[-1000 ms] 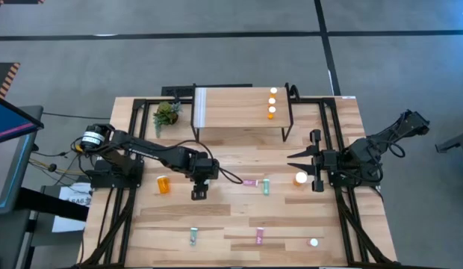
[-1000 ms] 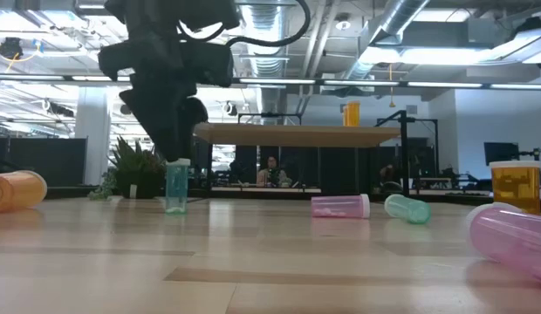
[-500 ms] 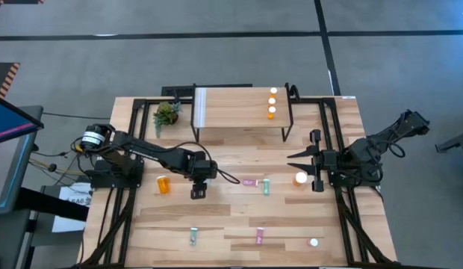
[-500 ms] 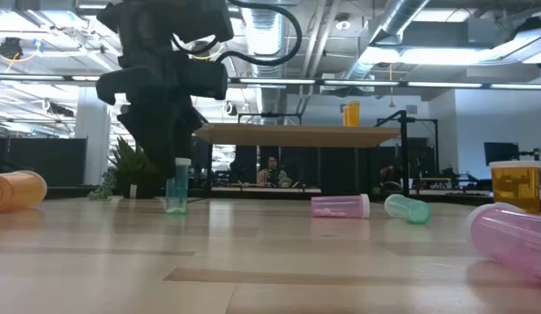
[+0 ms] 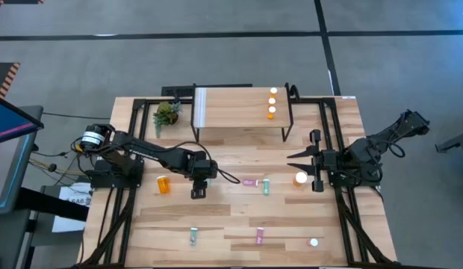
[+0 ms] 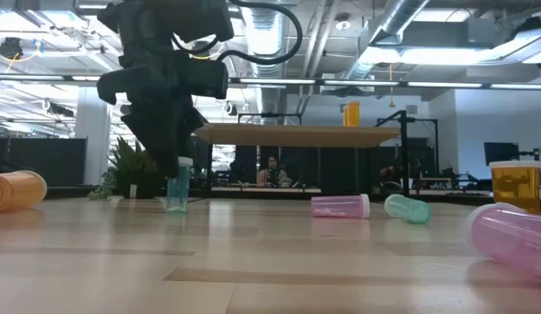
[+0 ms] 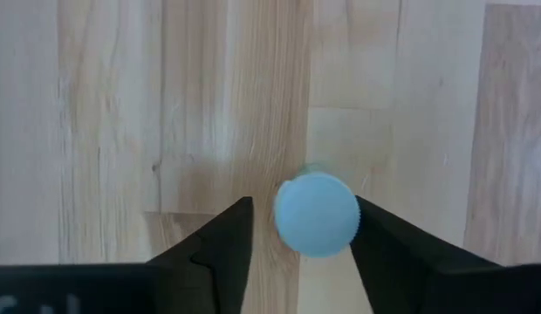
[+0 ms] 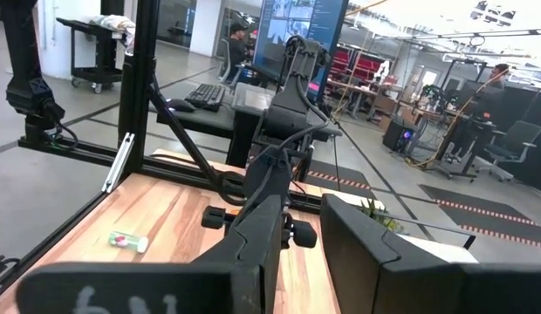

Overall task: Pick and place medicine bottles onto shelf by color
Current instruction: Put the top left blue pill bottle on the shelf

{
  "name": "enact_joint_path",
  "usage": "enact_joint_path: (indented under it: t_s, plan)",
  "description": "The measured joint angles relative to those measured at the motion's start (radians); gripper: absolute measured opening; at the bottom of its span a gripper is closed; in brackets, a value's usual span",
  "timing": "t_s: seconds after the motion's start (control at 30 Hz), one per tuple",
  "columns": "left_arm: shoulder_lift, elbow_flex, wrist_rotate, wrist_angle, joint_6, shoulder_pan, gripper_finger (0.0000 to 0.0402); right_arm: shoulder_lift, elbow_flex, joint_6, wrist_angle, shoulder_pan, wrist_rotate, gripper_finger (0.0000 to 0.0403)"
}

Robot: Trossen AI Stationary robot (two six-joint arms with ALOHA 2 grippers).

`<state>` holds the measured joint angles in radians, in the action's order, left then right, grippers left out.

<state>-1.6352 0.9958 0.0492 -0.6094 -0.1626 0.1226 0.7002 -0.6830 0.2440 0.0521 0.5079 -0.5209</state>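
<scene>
The left gripper [image 7: 298, 228] is reaching straight down over an upright teal bottle [image 6: 176, 185] near the middle of the tabletop [image 5: 231, 224]. Its fingers [image 7: 220, 240] are standing spread on either side of the light blue cap [image 7: 316, 214], one touching it and the other just apart. Bare wood is lying open all around them. The shelf [image 5: 239, 106] is sitting beyond the gripper, carrying three orange bottles [image 5: 272, 102] at its far end. The right gripper [image 5: 302, 166] is waiting near the tabletop's right edge, its fingers parted around nothing. No writing is readable.
</scene>
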Motion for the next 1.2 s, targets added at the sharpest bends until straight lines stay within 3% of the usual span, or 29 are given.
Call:
enact_joint_path:
  t_s: [0.33, 0.67, 1.03, 1.2]
  plan:
    - [0.0, 0.03, -0.043, -0.001, 0.027, 0.0, 0.0109, 0.0, 0.0, 0.0, 0.0, 0.0, 0.0, 0.0107]
    - [0.001, 0.168, -0.044, -0.081, 0.135, -0.033, 0.0105, 0.0, 0.0, 0.0, 0.0, 0.0, -0.004, 0.0107]
    - [0.001, 0.484, -0.038, -0.265, 0.362, -0.225, 0.0107, -0.01, 0.001, 0.016, 0.0, 0.0, -0.008, 0.0107]
    - [-0.001, 0.58, -0.098, -0.3, 0.429, -0.335, 0.0108, -0.011, 0.001, 0.019, -0.003, 0.0, -0.008, 0.0107]
